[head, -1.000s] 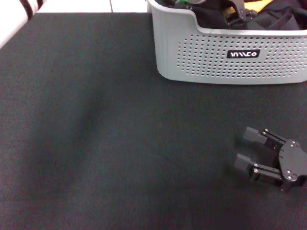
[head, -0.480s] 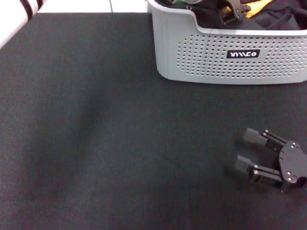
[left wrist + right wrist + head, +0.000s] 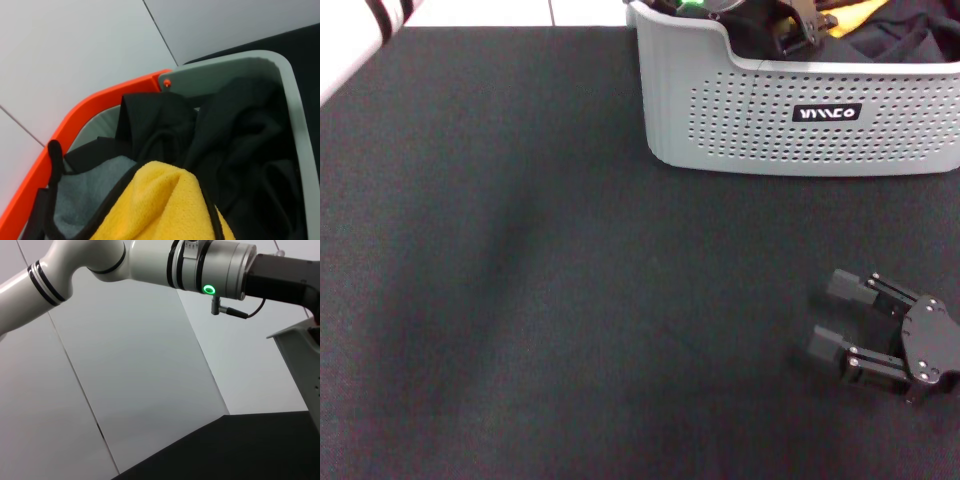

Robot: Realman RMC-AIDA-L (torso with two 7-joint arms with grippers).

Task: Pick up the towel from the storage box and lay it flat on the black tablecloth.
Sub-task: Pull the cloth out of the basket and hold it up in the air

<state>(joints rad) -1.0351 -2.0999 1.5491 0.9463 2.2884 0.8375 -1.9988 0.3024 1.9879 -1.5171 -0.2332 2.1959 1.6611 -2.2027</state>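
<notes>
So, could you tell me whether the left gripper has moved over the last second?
Yes. In the head view, the left gripper has shifted left, judged against the storage box logo label.

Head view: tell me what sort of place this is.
Likely a lab bench for robot laundry practice: a black tablecloth covers the table, a storage box of clothes holds the towel, and the right gripper hovers open nearby.

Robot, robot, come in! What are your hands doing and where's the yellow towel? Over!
Left hand in storage box, over the towel. Right hand open, parked above black tablecloth. Towel bunched among black fabric.
</notes>
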